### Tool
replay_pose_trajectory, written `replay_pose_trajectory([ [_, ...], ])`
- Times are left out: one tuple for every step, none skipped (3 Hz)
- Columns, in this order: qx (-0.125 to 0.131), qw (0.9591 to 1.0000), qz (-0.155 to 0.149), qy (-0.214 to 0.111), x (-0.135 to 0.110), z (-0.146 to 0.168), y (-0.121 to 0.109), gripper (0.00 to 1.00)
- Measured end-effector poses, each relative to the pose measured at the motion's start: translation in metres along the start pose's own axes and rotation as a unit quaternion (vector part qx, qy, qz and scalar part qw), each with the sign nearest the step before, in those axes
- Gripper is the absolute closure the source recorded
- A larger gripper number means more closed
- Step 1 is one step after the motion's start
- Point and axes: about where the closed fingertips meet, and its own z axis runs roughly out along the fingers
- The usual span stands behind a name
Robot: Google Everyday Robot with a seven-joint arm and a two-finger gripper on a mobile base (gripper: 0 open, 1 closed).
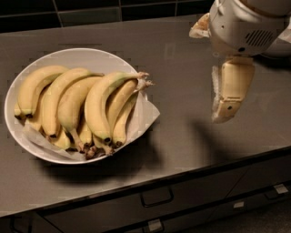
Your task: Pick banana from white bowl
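Note:
The white bowl [68, 53], wide, shallow and lined with white paper, sits on the left of the dark counter. It holds several yellow bananas side by side. The banana [97, 105], thick and strongly curved, lies as the rightmost of the big ones, with its green-tinged stem end up right and its black tip near the bowl's front. Slimmer bananas [122, 113] lie under it on the right. My gripper [223, 116] hangs cream-coloured above the counter, well to the right of the bowl, apart from it and holding nothing.
White bowls sit at the back of the counter behind my arm. Drawers with handles [157, 198] run below the counter's front edge. A dark tiled wall [91, 9] closes the back.

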Motion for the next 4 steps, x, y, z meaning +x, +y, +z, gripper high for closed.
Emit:
replay_pose_trajectory([
  [0.006, 1.0000, -0.002, -0.001, -0.003, -0.003, -0.001, 0.00],
  [0.012, 0.9998, -0.013, -0.003, -0.011, -0.005, -0.004, 0.00],
  [-0.016, 0.9980, -0.061, -0.004, -0.042, 0.012, -0.014, 0.00],
  [-0.062, 0.9889, -0.134, -0.010, -0.089, 0.047, -0.029, 0.00],
])
